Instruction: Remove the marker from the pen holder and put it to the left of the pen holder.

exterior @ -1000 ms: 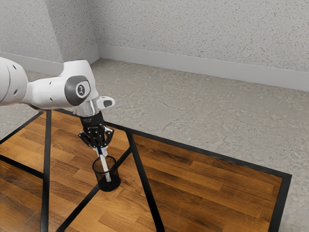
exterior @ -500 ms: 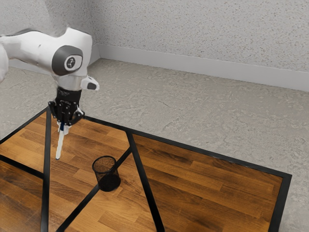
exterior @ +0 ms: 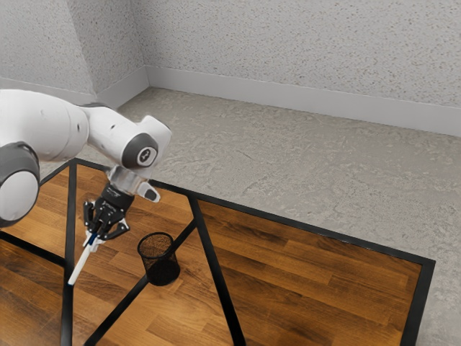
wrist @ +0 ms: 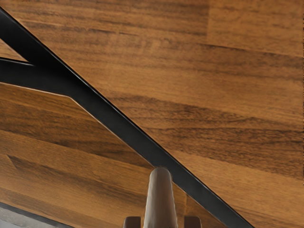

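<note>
Table point(exterior: 324, 267), wood banded in black, spreads out beneath that white arm point(exterior: 50, 126). The gripper point(exterior: 94, 241) leans near the upright mesh pen holder point(exterior: 160, 263), on the exterior view's left, fingers clenched around the white marker point(exterior: 80, 265), slanting down outside the holder.

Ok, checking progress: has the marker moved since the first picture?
Yes. The marker went from the pen holder toward the exterior view's left, its tip now over a black table strip.

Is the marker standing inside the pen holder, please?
No, the marker is held in the gripper, clear of the pen holder.
</note>
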Available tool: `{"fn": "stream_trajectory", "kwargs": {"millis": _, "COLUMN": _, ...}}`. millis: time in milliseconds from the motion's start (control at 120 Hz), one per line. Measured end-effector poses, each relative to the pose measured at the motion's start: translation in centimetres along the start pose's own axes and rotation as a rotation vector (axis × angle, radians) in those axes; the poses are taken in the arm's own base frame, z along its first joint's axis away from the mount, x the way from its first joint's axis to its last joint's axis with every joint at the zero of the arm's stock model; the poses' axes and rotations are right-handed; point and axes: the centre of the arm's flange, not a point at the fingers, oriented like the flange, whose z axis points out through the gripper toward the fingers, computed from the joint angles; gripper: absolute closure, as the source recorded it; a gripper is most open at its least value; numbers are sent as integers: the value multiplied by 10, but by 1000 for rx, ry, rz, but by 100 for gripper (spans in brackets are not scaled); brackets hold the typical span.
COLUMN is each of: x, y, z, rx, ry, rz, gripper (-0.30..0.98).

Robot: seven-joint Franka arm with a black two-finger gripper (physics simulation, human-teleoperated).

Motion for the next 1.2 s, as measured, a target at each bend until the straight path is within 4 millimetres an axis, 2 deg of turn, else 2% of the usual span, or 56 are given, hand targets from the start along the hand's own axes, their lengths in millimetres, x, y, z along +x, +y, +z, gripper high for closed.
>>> {"fn": "stream_trajectory", "kwargs": {"millis": 233, "x": 14, "y": 7, "z": 12, "rx": -5, "ry": -8, "rz": 45, "gripper": 77}}
{"fn": "stream_trajectory", "kwargs": {"millis": 392, "x": 15, "y": 9, "z": 12, "rx": -21, "ry": 0, "rz": 76, "gripper": 42}}
{"fn": "stream_trajectory", "kwargs": {"millis": 475, "x": 14, "y": 9, "z": 8, "rx": -26, "ry": 9, "rz": 90, "gripper": 28}}
{"fn": "stream_trajectory", "kwargs": {"millis": 500, "x": 13, "y": 9, "z": -2, "rx": -23, "ry": 30, "rz": 94, "gripper": 25}}
{"fn": "stream_trajectory", "kwargs": {"millis": 525, "x": 9, "y": 12, "z": -22, "rx": -16, "ry": 68, "rz": 99, "gripper": 22}}
{"fn": "stream_trajectory", "kwargs": {"millis": 567, "x": -9, "y": 17, "z": -81, "rx": -1, "ry": 179, "rz": 108, "gripper": 18}}
{"fn": "stream_trajectory", "kwargs": {"millis": 600, "x": -41, "y": 13, "z": -135, "rx": -3, "ry": 291, "rz": 110, "gripper": 16}}
{"fn": "stream_trajectory", "kwargs": {"millis": 633, "x": -80, "y": 2, "z": -179, "rx": -25, "ry": 394, "rz": 108, "gripper": 14}}
{"fn": "stream_trajectory", "kwargs": {"millis": 675, "x": -130, "y": -18, "z": -216, "rx": -70, "ry": 506, "rz": 107, "gripper": 11}}
{"fn": "stream_trajectory", "kwargs": {"millis": 708, "x": -159, "y": -30, "z": -232, "rx": -114, "ry": 573, "rz": 111, "gripper": 10}}
{"fn": "stream_trajectory", "kwargs": {"millis": 742, "x": -170, "y": -34, "z": -235, "rx": -158, "ry": 610, "rz": 125, "gripper": 8}}
{"fn": "stream_trajectory", "kwargs": {"millis": 808, "x": -172, "y": -22, "z": -214, "rx": -245, "ry": 632, "rz": 170, "gripper": 6}}
{"fn": "stream_trajectory", "kwargs": {"millis": 850, "x": -173, "y": -17, "z": -209, "rx": -274, "ry": 654, "rz": 181, "gripper": 5}}
{"fn": "stream_trajectory", "kwargs": {"millis": 992, "x": -199, "y": -25, "z": -235, "rx": -304, "ry": 771, "rz": 180, "gripper": 3}}
{"fn": "stream_trajectory", "kwargs": {"millis": 1200, "x": -204, "y": -37, "z": -236, "rx": -318, "ry": 777, "rz": 171, "gripper": 1}}
